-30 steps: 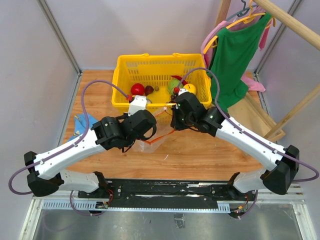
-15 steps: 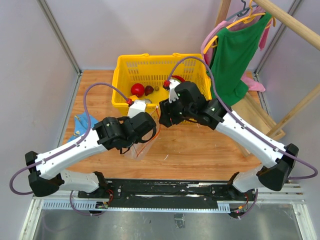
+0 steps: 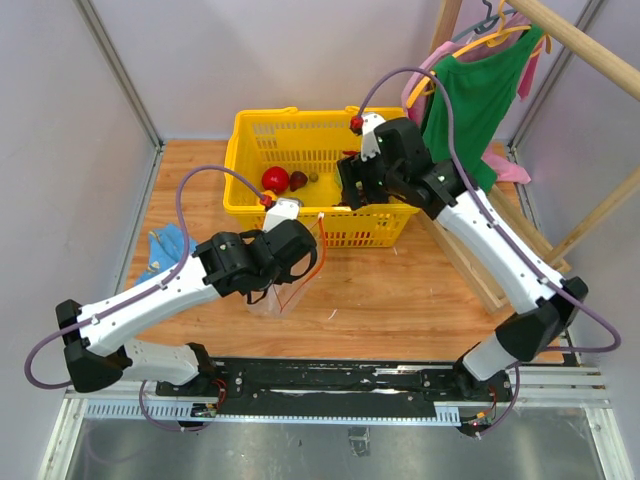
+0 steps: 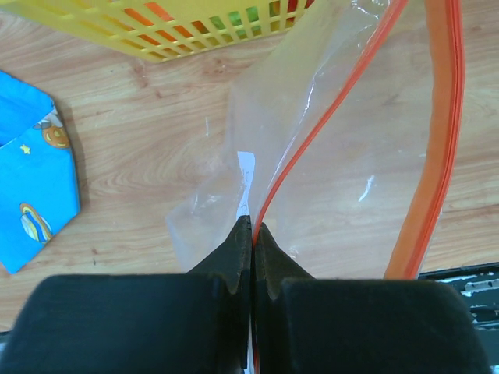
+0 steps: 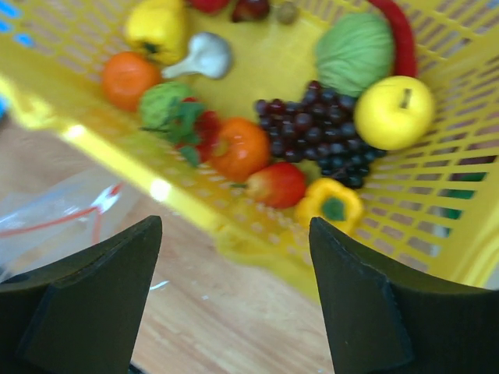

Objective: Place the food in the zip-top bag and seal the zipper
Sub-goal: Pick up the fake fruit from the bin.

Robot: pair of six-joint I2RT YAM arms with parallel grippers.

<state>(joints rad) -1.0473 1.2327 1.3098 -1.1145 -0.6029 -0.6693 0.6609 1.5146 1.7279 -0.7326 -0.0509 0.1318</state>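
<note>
The food lies in the yellow basket (image 5: 117,148): a yellow round fruit (image 5: 394,111), a yellow bell pepper (image 5: 330,204), an orange (image 5: 126,78), a green piece (image 5: 355,51), dark grapes (image 5: 323,128) and others. My right gripper (image 5: 234,226) is open and holds nothing; it hovers over the basket's near rim (image 3: 352,192). The see-through zip-top bag (image 4: 327,140) (image 3: 272,298) hangs over the table in front of the basket. My left gripper (image 4: 251,226) is shut on its edge, with the thin red-orange zipper (image 4: 312,132) running out between the jaws. The bag's mouth stands apart.
A blue patterned cloth (image 3: 165,250) lies on the table left of the bag. A green shirt (image 3: 465,110) hangs from a wooden rack (image 3: 520,240) at the right, close to my right arm. A red fruit (image 3: 275,179) sits in the basket's left half.
My right gripper has opened and swung from the bag up and back to the basket. My left gripper stays shut on the bag, whose mouth now hangs from that grip alone.
</note>
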